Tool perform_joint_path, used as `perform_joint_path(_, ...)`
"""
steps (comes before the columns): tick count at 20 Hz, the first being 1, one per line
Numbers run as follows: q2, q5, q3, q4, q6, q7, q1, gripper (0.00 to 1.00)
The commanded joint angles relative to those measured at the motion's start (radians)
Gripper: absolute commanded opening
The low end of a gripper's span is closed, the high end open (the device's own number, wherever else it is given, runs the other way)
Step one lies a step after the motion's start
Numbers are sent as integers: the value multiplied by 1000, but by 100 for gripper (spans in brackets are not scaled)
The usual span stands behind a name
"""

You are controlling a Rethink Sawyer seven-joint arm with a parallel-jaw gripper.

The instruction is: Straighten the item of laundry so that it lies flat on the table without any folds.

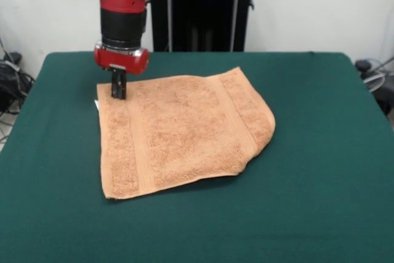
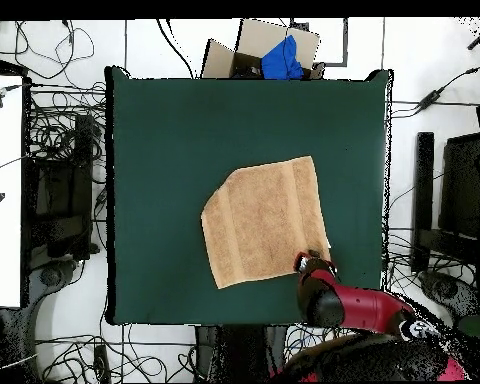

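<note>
The peach-orange towel (image 1: 184, 133) lies spread near the middle of the dark green table (image 1: 320, 183). Its woven bands run near the left and right edges. Its right corner is tucked under, which leaves a rounded fold there. A small white tag (image 1: 96, 104) sticks out at the far left corner. My gripper (image 1: 118, 93) points straight down at the towel's far left corner, with the fingers close together and pinching the towel's edge at table height. In the overhead view the towel (image 2: 269, 220) sits right of centre, and the gripper (image 2: 306, 262) is at its lower right corner.
The overhead view shows a cardboard box with a blue cloth (image 2: 282, 55) beyond the table's top edge. Cables and dark equipment lie on the floor to both sides. A white desk (image 2: 2, 190) stands at the left. Bare green cloth (image 2: 164, 150) surrounds the towel.
</note>
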Motion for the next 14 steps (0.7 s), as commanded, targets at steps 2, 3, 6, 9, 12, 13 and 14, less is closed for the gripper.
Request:
perform_joint_path(2,118,-85,-132,-120,281,-83,-39,0)
perform_joint_path(3,119,-90,-134,-120,280,-83,-41,0)
perform_joint_path(6,118,-104,-138,-123,279,-82,-47,0)
perform_joint_path(9,116,-119,-144,-128,281,-81,-50,0)
perform_joint_path(12,113,-132,-142,-133,286,-83,-57,0)
perform_joint_path(13,114,-138,-139,-135,289,-85,-63,0)
perform_joint_path(14,113,-142,-135,-137,293,-85,-66,0)
